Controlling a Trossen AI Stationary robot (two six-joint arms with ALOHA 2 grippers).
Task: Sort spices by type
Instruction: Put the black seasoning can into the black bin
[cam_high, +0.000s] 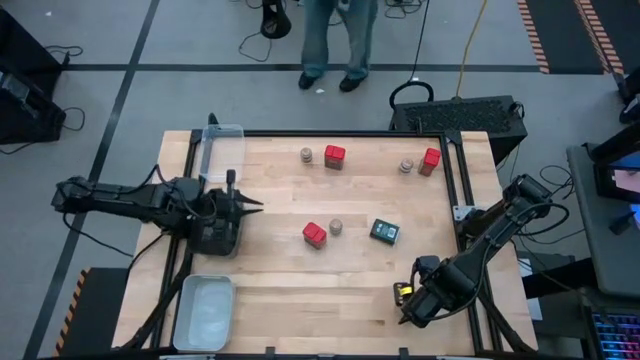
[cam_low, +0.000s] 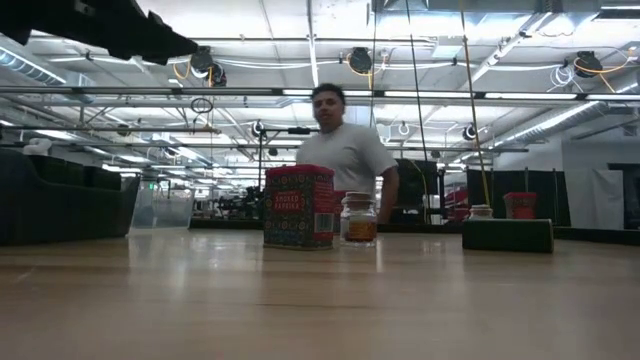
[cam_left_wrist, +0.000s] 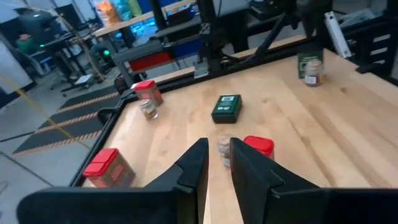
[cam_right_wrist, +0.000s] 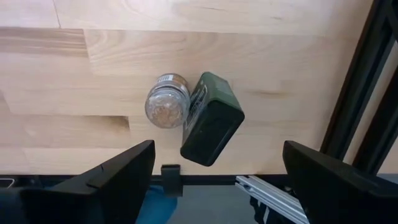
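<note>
Showing the spices on a wooden table (cam_high: 300, 290), 9 containers of 3 kinds.

Red tins, 3: boxy, with red lids and patterned labels. 1 (cam_high: 314, 234) stands straight ahead of the left pincer (cam_high: 252, 206). The other 2 (cam_high: 334, 157) (cam_high: 430, 161) stand off to one side of that pincer's line, well apart from it.

Jars, 4: short, round, clear glass with tan lids. 1 (cam_high: 336, 227) stands just beside the nearest red tin, in line with the left pincer's gap. 2 (cam_high: 306, 155) (cam_high: 406, 166) each stand next to a far red tin. 1 (cam_right_wrist: 166, 101) stands directly beneath the right pincer (cam_high: 403, 300).

Dark green tins, 2: boxy. 1 (cam_high: 385, 232) lies flat beyond the nearest jar, farther ahead of the left pincer. 1 (cam_right_wrist: 211, 118) lies touching the jar beneath the right pincer, between its 2 fingers.

The left pincer stands narrow, holding nothing. The right pincer stands wide, above its pair, gripping neither.
</note>
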